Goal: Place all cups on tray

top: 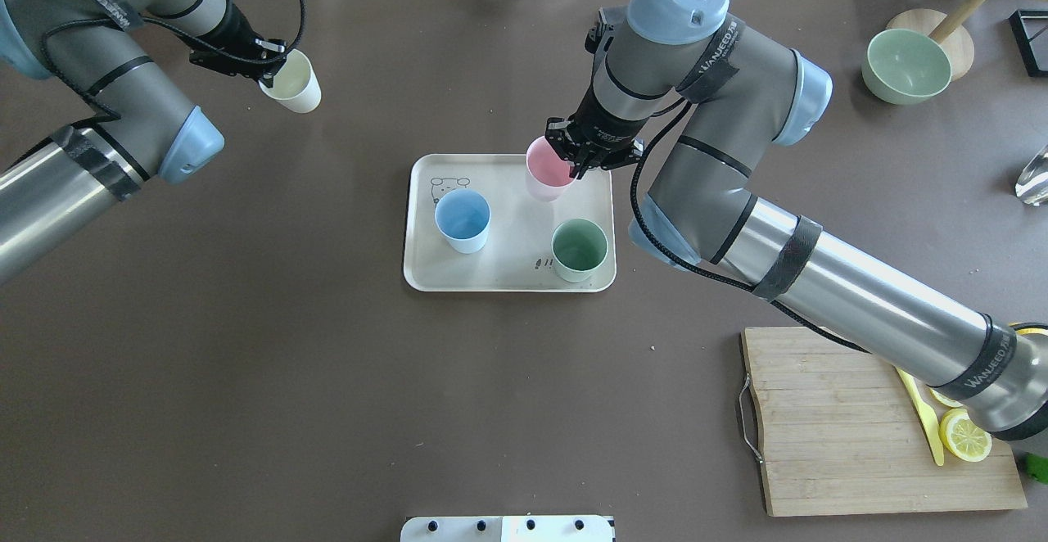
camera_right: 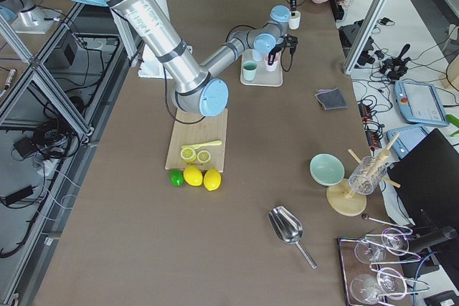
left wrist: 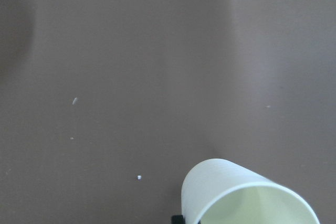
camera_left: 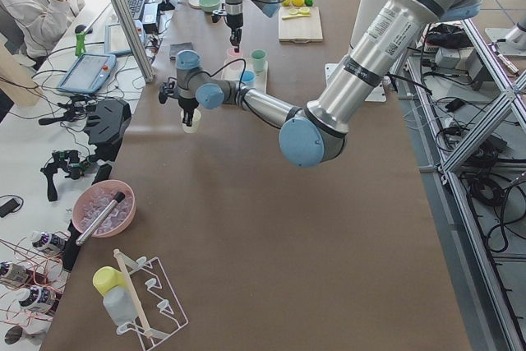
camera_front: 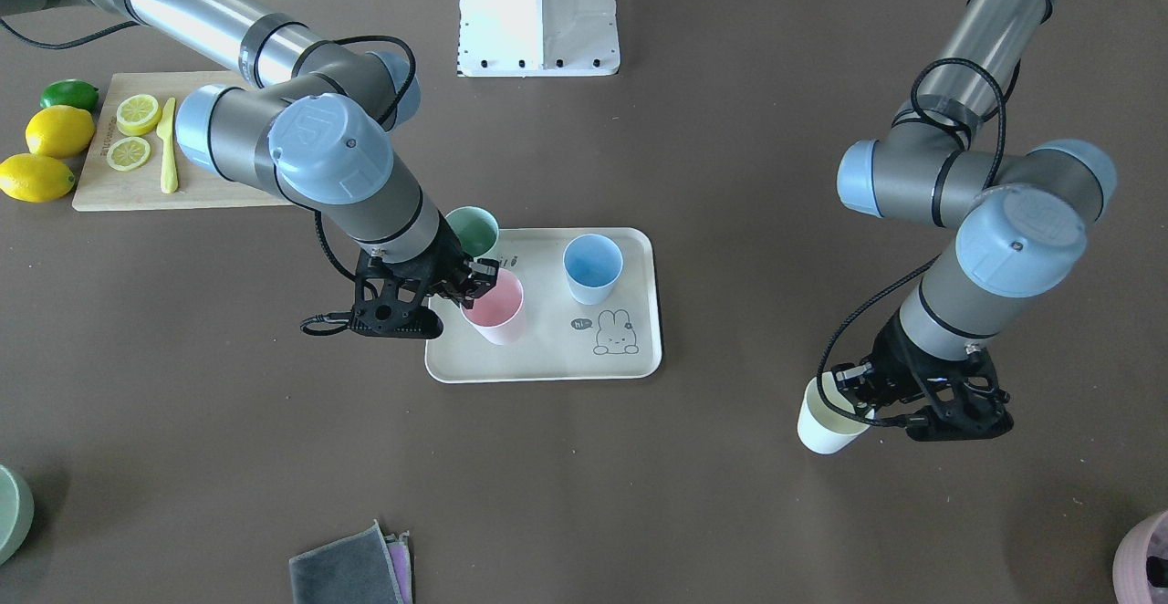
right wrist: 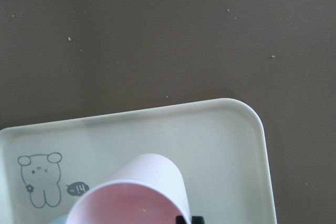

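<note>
The right arm point(camera_front: 347, 175) half hides the mint cup point(camera_front: 479, 232); sage dish point(camera_front: 11, 513) cropped.

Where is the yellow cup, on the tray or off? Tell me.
Off. The left hand grips the yellow cup over bare table, well apart from the tray.

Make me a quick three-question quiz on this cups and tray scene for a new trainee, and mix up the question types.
1. True or false: the green cup stands upright on the tray.
2. Pick one. The pale yellow cup is: A) on the tray; B) in the left claw, away from the tray; C) on the wooden board.
3. Count: how many cups stand on the tray with no claw holding them?

Key: 1 true. 2 B. 3 two, the green cup and the blue cup; the right claw grips the pink cup.
</note>
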Controlling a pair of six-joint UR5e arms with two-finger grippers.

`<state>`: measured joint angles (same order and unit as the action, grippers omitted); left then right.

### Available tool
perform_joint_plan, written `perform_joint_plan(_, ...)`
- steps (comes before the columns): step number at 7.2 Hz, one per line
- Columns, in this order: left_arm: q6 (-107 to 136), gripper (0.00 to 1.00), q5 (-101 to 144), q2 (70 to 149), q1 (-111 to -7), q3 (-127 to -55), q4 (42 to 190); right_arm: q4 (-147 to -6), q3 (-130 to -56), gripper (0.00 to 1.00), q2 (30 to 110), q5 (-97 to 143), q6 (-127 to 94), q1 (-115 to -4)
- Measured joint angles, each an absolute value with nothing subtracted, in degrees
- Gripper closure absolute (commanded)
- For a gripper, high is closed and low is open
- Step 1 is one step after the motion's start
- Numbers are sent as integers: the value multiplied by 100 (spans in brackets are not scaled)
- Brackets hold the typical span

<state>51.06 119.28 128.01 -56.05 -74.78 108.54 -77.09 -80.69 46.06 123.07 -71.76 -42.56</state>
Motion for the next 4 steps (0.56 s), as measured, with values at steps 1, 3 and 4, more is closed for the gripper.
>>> perform_joint_plan(1,5579,100,11960,12984,-5350,-7711,10703,-7710,-8044,0,4609,12189,-7176,-4237)
perform_joint_plan(3,6395,100,11756,13438,-4728,-7933,10385,-7724,-8093,0,4637,12046,-7115,-4263)
perform_joint_plan(4,6552,100,11627,13640,-4456,-7974,10135,-7755,-8243,0,4692,12151,-7075,-4418)
